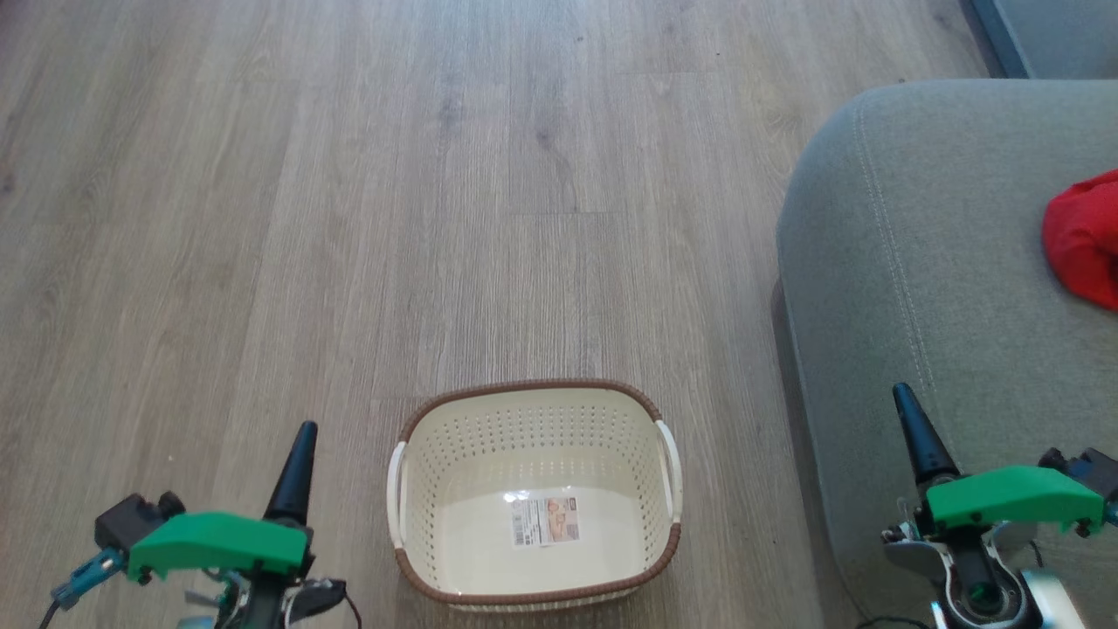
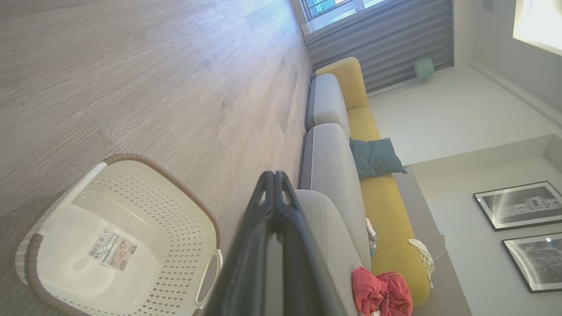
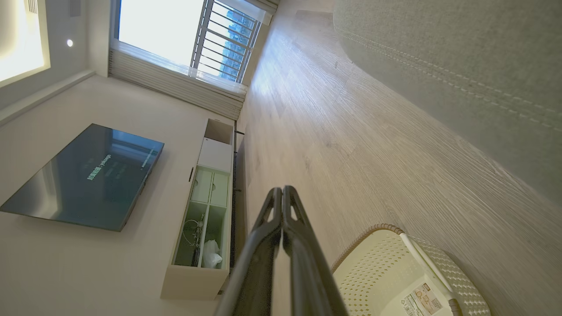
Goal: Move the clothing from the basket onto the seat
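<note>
- L end effector (image 1: 304, 432) low left, R end effector (image 1: 904, 397) low right; both fingers pressed together, holding nothing.
- Head view: basket (image 1: 533, 385) on floor (image 1: 262, 218) btw them, only its label (image 1: 546, 521) inside. Clothing (image 1: 1083, 240) lies on seat (image 1: 943, 288), up-right of R end effector, so R arm nearer. Frame edge crops it.
- L wrist view: red heap on seat, low right, bottom cut off. Can't tell if one garment or two.
- R wrist view: basket corner low right, seat top right. Task not done.

Bright daylight, glaring window (image 3: 167, 39), warped edges
</note>
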Available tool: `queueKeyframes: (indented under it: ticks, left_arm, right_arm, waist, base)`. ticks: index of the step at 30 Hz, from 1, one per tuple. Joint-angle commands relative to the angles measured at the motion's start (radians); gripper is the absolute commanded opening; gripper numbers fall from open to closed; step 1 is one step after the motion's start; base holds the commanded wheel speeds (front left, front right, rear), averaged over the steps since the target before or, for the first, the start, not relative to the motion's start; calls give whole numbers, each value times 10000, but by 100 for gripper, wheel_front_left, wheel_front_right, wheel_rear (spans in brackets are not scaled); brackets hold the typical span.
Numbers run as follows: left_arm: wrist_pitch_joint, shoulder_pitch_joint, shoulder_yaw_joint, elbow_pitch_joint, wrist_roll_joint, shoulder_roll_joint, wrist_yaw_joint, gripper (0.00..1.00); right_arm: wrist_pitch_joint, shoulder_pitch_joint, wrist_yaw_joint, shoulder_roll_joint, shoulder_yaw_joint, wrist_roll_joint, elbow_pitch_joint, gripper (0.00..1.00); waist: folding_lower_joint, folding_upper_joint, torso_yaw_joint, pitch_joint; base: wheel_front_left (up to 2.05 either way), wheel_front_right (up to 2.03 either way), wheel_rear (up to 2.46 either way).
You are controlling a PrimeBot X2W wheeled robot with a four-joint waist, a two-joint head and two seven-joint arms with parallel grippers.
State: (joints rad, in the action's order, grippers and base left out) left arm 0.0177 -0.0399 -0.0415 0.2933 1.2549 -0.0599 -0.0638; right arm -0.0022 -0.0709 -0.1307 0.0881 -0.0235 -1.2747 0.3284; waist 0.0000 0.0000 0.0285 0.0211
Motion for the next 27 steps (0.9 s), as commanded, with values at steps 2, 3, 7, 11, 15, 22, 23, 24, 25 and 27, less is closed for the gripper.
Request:
queueKeyframes:
  ticks: [2,3,7,11,15,22,23,24,25,27]
  left_arm:
    - [-104,-553,359,-393,332,-127,-116,0]
    - [-133,-556,387,-396,438,-127,-133,0]
    - [-252,-568,497,-408,861,-125,-201,0]
    - [-372,-581,608,-420,1284,-123,-269,0]
    - [-492,-594,720,-433,1706,-121,-337,0]
    - [-703,-616,917,-454,2444,-116,-455,0]
    - [-733,-620,944,-457,2546,-116,-472,0]
    - [-763,-623,972,-460,2651,-115,-489,0]
    - [-793,-626,1001,-463,2757,-114,-506,0]
    - [-854,-633,1057,-469,2967,-112,-540,0]
  right_arm:
    - [107,-355,-1,-37,44,-312,-406,0]
    - [137,-355,-1,-46,18,-407,-420,0]
    - [256,-356,-1,-79,-87,-788,-473,0]
    - [376,-357,-1,-112,-192,-1169,-526,0]
    - [496,-358,0,-146,-297,-1549,-580,0]
    - [705,-359,0,-204,-482,-2215,-673,0]
    - [734,-359,0,-212,-507,-2307,-686,0]
    - [764,-359,0,-221,-534,-2402,-699,0]
    - [794,-360,0,-229,-560,-2497,-713,0]
    - [854,-360,0,-246,-613,-2688,-739,0]
  waist:
    - [0,0,-15,-10]
    - [0,0,-23,-15]
    - [0,0,-57,-36]
    - [0,0,-90,-57]
    - [0,0,-123,-77]
    - [0,0,-181,-114]
    - [0,0,-189,-119]
    - [0,0,-197,-124]
    - [0,0,-205,-129]
    - [0,0,-222,-140]
  base:
    - [0,0,0]
    - [0,0,0]
    - [0,0,0]
    - [0,0,0]
    - [0,0,0]
    - [0,0,0]
    - [0,0,0]
    - [0,0,0]
    - [0,0,0]
    - [0,0,0]
